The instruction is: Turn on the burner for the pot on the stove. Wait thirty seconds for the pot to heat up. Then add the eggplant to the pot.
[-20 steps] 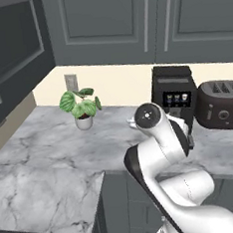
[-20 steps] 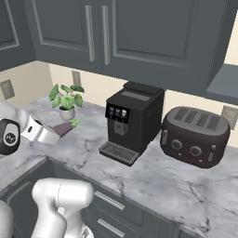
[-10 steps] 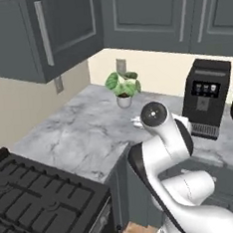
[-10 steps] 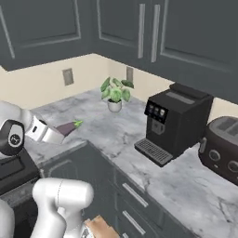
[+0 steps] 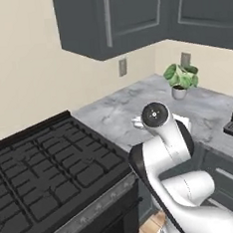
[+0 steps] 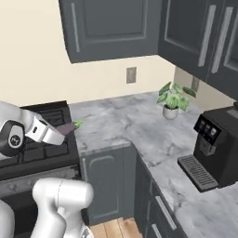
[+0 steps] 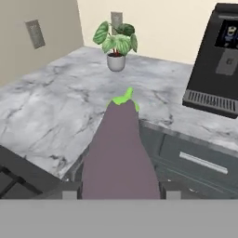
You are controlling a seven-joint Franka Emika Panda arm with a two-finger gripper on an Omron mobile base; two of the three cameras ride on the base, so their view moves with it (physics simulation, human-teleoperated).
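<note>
The gripper [image 7: 119, 193] is clamped on the purple eggplant [image 7: 120, 155], whose green stem end points out over the edge of the marble counter [image 7: 56, 107]. In the right base view the eggplant [image 6: 69, 127] juts from the hand just beside the right end of the stove [image 5: 42, 160]. A potted plant [image 7: 116, 44] and a black coffee machine [image 7: 218, 60] stand farther back on the counter.

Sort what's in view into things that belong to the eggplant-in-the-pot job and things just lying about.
Belongs to the job:
- eggplant, held in the claw
- stove, with its grated burners and front knob strip

Just lying about:
- potted plant
- coffee machine
- marble counter
- wall outlets
- upper cabinets
</note>
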